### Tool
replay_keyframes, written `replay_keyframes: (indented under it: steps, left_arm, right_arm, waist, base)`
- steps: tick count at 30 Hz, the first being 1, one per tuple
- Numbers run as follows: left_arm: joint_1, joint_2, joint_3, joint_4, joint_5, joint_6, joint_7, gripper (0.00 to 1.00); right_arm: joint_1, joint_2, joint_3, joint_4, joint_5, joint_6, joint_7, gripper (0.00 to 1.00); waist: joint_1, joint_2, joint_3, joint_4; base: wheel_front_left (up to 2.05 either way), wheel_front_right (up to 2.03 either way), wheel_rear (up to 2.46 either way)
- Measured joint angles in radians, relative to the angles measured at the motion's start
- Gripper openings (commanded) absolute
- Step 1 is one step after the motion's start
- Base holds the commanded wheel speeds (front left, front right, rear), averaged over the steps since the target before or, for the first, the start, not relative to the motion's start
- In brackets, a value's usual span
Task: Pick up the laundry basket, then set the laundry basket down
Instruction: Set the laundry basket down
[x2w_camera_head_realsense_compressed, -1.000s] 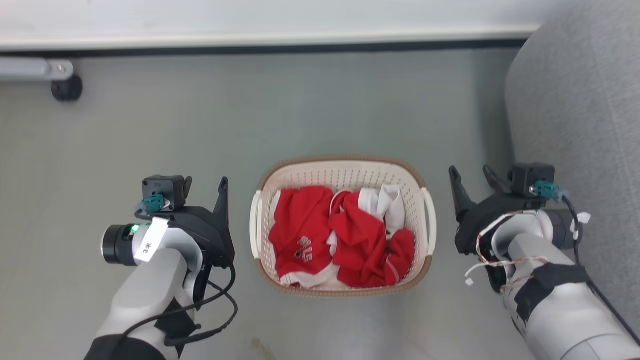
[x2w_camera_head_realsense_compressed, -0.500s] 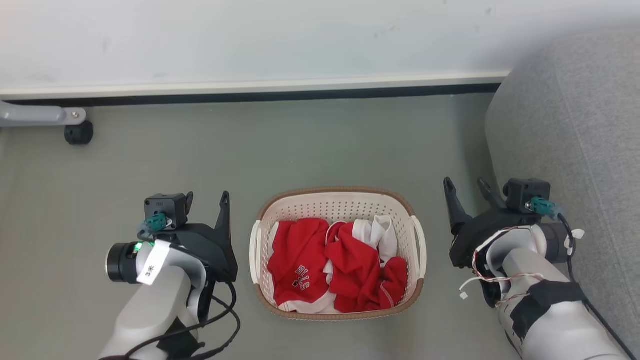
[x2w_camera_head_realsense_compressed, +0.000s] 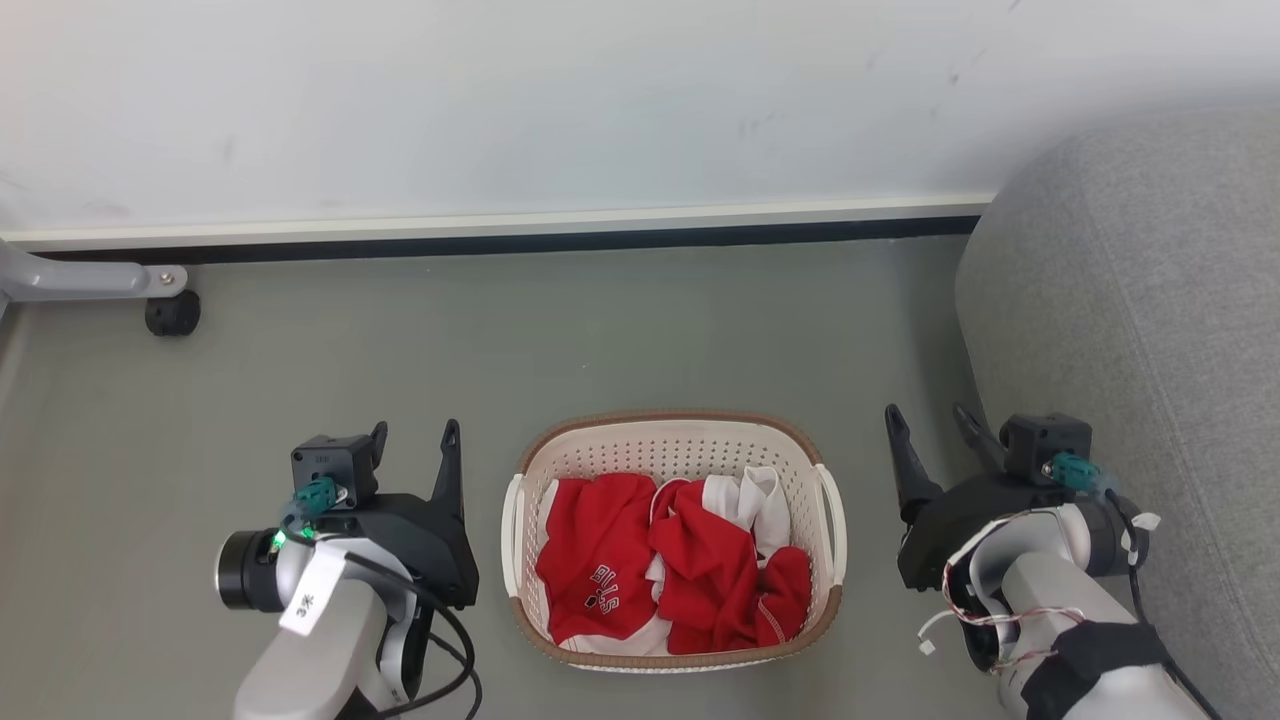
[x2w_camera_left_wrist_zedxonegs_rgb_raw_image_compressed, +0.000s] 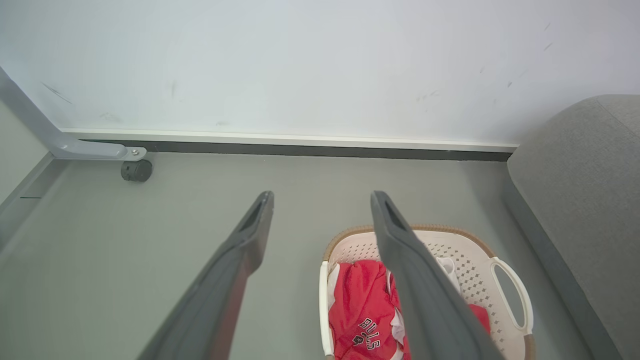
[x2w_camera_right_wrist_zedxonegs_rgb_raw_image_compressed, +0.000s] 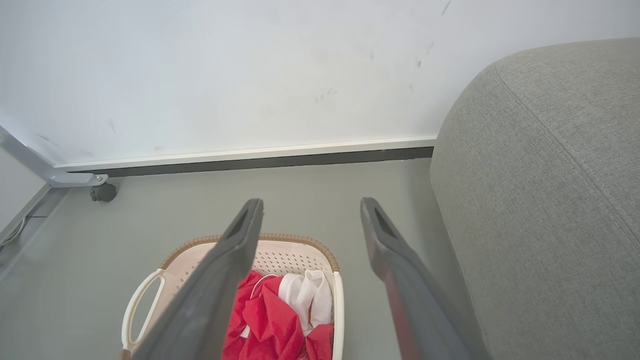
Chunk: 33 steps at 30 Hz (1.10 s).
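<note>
The laundry basket sits on the grey floor between my arms, cream-white and perforated with a brown rim and white side handles. Red and white clothes lie inside it. My left gripper hovers open to the basket's left, clear of the handle, with nothing between its fingers. My right gripper is open on the basket's right, also apart from it. The left wrist view looks down on the basket past the open left gripper. In the right wrist view the basket lies below the open right gripper.
A white wall with a dark baseboard runs across the far side. A grey sofa stands close against my right arm. A grey metal leg with a black caster is at the far left. Bare floor lies between basket and wall.
The head camera has risen, so more wall shows and the basket looks smaller and lower. Both grippers stay open beside the basket, which rests in the same spot on the floor.
</note>
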Motion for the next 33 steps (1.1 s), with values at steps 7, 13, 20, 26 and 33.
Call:
replay_keyframes:
  steps: [7,13,20,26,33]
  left_arm:
    - [0.060,0.013,0.012,-0.082,0.035,0.018,0.000,1.00]
    - [0.119,0.013,0.019,-0.159,0.069,0.031,0.000,1.00]
    - [0.183,0.013,0.028,-0.251,0.095,0.042,0.000,1.00]
    - [0.227,0.014,0.040,-0.321,0.119,0.045,0.000,1.00]
    - [0.258,0.015,0.060,-0.384,0.146,0.051,0.000,1.00]
  right_arm:
    - [0.070,-0.013,-0.007,-0.090,-0.022,-0.018,0.000,1.00]
    - [0.129,-0.022,-0.012,-0.169,-0.053,-0.036,0.000,1.00]
    - [0.187,-0.033,-0.023,-0.269,-0.078,-0.061,0.000,1.00]
    - [0.230,-0.046,-0.044,-0.347,-0.085,-0.072,0.000,1.00]
    - [0.275,-0.048,-0.065,-0.422,-0.090,-0.088,0.000,1.00]
  waist:
    - [0.0000,0.0000,-0.020,-0.003]
    - [0.0000,0.0000,-0.029,-0.005]
    - [0.0000,0.0002,-0.032,-0.007]
    - [0.0000,0.0002,-0.029,-0.009]
    - [0.0000,0.0002,-0.027,-0.008]
  base:
    - [0.00,0.00,0.00]
    - [0.00,0.00,0.00]
    - [0.00,0.00,0.00]
    - [0.00,0.00,0.00]
    - [0.00,0.00,0.00]
